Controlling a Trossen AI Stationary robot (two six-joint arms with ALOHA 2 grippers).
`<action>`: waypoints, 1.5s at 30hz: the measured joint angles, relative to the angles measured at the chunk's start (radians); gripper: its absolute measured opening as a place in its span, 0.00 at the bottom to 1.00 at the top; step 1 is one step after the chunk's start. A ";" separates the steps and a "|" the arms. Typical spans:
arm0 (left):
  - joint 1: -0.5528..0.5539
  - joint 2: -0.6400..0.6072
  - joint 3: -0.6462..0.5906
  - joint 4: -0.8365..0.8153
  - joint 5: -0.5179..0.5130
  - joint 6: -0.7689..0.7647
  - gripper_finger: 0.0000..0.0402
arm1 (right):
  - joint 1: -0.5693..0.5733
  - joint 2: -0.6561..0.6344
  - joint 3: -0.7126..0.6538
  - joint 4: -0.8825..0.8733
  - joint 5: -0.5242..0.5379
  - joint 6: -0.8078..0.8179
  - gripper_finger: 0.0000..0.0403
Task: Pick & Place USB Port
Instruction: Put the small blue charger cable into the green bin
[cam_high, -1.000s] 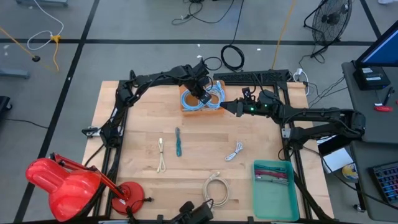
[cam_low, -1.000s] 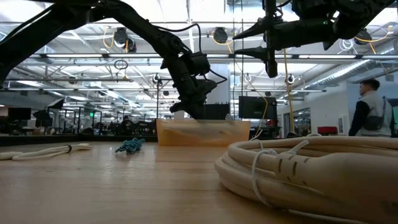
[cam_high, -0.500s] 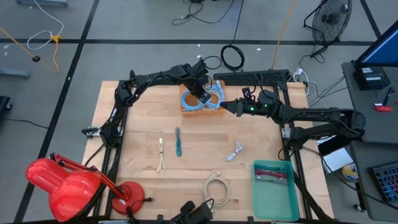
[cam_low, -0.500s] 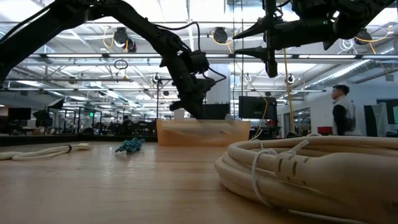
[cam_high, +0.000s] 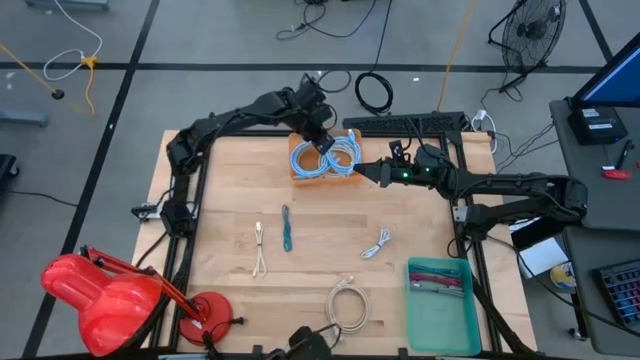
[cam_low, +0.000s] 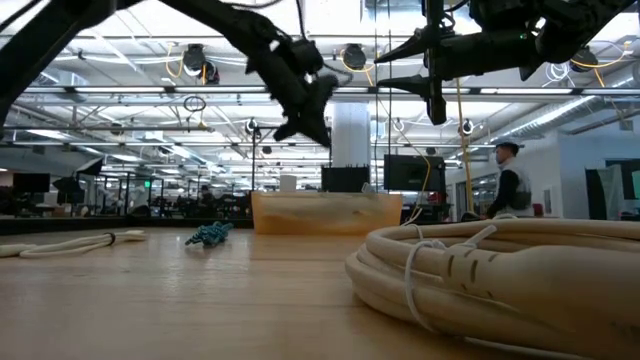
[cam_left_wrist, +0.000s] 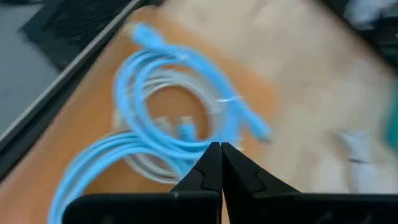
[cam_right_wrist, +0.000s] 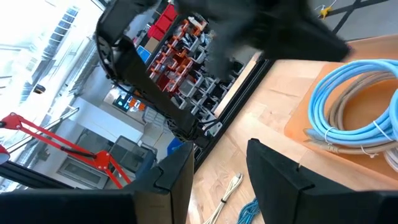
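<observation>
Left gripper (cam_high: 325, 143), closed and empty, hovers above the orange tray (cam_high: 298, 172) of blue cables (cam_high: 322, 158); right gripper (cam_high: 362, 170) is open beside the tray.

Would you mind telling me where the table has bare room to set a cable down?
Bare wood lies along the left side, between the left frame and the beige cable, and mid-table between the orange tray and the white cable. It is crowded at the tray, where both grippers, left gripper and right gripper, hang.

table (cam_high: 230, 190): pale matt wood | blue cables (cam_high: 322, 156): glossy plastic | bin (cam_high: 440, 315): smooth teal plastic
</observation>
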 joint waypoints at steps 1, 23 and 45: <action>-0.002 -0.023 0.000 -0.011 0.018 0.002 0.00 | 0.000 0.000 0.000 0.001 0.000 0.005 0.35; -0.270 -0.307 0.002 -0.271 -0.149 -0.105 0.00 | 0.081 -0.044 0.000 -0.017 -0.357 0.026 0.28; -0.752 -0.307 0.000 -0.255 -0.615 -0.714 0.00 | 0.455 -0.370 0.000 -0.738 -0.233 -0.134 0.00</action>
